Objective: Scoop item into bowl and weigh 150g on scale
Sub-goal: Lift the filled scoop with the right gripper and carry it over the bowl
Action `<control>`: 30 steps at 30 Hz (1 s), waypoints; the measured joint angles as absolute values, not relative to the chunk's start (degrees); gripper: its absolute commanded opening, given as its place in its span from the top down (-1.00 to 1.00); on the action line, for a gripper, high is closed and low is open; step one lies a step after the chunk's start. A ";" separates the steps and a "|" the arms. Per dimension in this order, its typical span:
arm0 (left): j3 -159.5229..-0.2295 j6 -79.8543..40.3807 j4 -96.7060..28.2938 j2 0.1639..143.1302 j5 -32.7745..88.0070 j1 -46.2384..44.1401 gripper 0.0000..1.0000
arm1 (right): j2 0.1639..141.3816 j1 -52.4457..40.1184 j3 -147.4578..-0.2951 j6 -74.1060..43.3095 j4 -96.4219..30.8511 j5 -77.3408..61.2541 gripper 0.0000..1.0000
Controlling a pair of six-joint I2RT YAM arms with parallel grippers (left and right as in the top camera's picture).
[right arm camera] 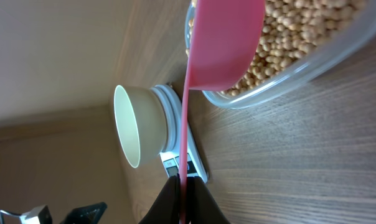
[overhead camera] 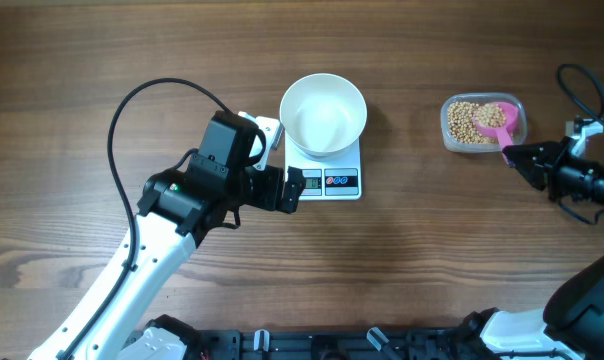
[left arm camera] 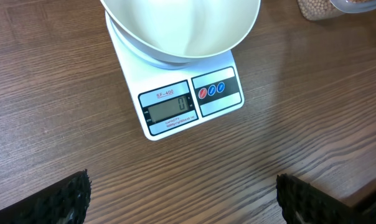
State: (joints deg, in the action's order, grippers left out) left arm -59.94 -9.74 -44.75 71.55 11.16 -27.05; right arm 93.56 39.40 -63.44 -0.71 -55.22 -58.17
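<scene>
The white bowl stands empty on the white scale, whose display reads 0. At the right, a clear tub holds the tan beans. A pink scoop lies with its cup over the beans. My right gripper is shut on the scoop's handle, just in front of the tub. My left gripper is open at the scale's front left corner with nothing between its fingers. The wrist views show the bowl from close up and the beans beneath the scoop.
A black cable loops above the left arm. Another cable curls at the right edge behind the right arm. A black rail runs along the table's front edge. Bare wood lies between the scale and the tub.
</scene>
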 measured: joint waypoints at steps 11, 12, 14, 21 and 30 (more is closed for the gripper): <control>-59.94 -9.74 -44.75 71.55 11.16 -27.05 -1.00 | 93.56 41.15 -63.44 2.94 -57.67 -62.22 0.91; -59.94 -9.74 -44.75 71.55 11.16 -27.05 -1.00 | 93.56 41.60 -63.44 3.11 -57.67 -63.18 0.91; -59.94 -9.74 -44.75 71.55 11.16 -27.05 -1.00 | 93.56 42.78 -63.44 3.57 -57.67 -65.58 0.91; -59.94 -9.74 -44.77 71.55 11.16 -27.05 -1.00 | 93.56 44.84 -63.44 4.43 -57.91 -70.61 0.91; -59.94 -9.74 -44.75 71.55 11.16 -27.05 -1.00 | 93.56 44.84 -63.44 4.43 -58.11 -82.15 0.91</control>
State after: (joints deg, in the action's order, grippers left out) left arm -59.94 -9.74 -44.75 71.55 11.16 -27.05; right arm 93.56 44.84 -63.44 4.43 -58.11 -82.15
